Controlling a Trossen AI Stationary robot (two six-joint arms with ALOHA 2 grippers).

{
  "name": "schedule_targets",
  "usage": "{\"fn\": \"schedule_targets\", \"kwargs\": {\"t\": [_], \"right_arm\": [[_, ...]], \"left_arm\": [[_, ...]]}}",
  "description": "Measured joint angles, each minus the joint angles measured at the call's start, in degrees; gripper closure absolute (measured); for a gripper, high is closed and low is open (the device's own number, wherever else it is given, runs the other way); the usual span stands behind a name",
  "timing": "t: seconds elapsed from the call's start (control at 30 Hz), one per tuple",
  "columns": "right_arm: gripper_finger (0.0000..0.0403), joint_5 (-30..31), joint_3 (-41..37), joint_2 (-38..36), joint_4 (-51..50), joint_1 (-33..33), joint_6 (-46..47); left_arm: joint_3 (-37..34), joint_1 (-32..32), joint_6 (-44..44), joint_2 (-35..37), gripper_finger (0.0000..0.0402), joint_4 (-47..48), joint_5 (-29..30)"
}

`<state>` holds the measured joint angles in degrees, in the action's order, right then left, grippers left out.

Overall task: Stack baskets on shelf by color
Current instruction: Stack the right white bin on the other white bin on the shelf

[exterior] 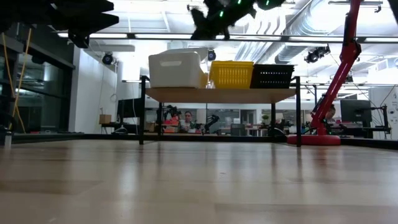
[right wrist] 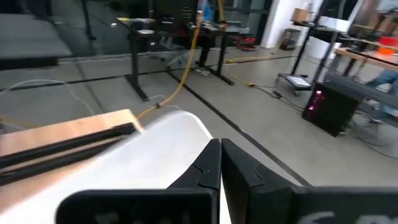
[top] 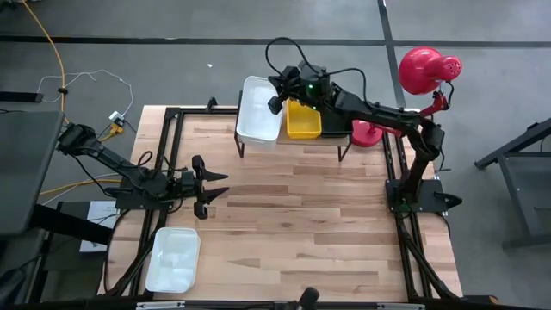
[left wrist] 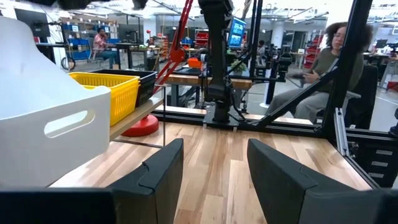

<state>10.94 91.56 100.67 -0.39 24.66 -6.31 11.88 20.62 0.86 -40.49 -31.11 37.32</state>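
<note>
Our right gripper, fingers pressed together and empty, hangs above the white basket at the shelf's left end; our left gripper, fingers partly open, holds nothing. We count three shallow baskets on the shelf, white, yellow and black, plus one white basket near the table's front-left corner.

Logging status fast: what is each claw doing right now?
Left claw: open, holding nothing, high over the table.
Right claw: shut, empty, above the white basket.
</note>
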Motion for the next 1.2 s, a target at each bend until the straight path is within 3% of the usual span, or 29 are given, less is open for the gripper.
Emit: {"fn": "schedule_targets", "kwargs": {"t": [0.27,0.4,0.7,0.83,1.0,1.2], "right_arm": [[0.0402,2.8,8.9,-3.7,-28.3,-2.6,7.3],[0.0384,3.1,9.8,-3.7,-36.4,-2.9,15.9],[0.0235,2.6,6.1,-3.7,-38.1,-4.6,24.0],[0.0183,7.6,6.0,-3.7,-37.8,-5.7,29.1],[0.017,17.6,6.0,-2.7,-37.6,-7.2,33.2],[0.0176,17.5,6.0,0.3,-34.7,-7.2,36.8]], "left_arm": [[0.0,0.0,0.0,0.0,0.0236,0.0,0.0],[0.0,0.0,0.0,0.0,0.0236,-0.1,0.0],[0.0,0.0,-0.1,0.0,0.0236,0.0,0.0],[0.0,0.0,-0.6,0.0,0.0236,0.0,0.0],[0.0,0.0,-0.5,0.0,0.0236,-0.1,0.0],[0.0,0.0,-1.1,0.0,0.0236,0.0,0.0]]}}
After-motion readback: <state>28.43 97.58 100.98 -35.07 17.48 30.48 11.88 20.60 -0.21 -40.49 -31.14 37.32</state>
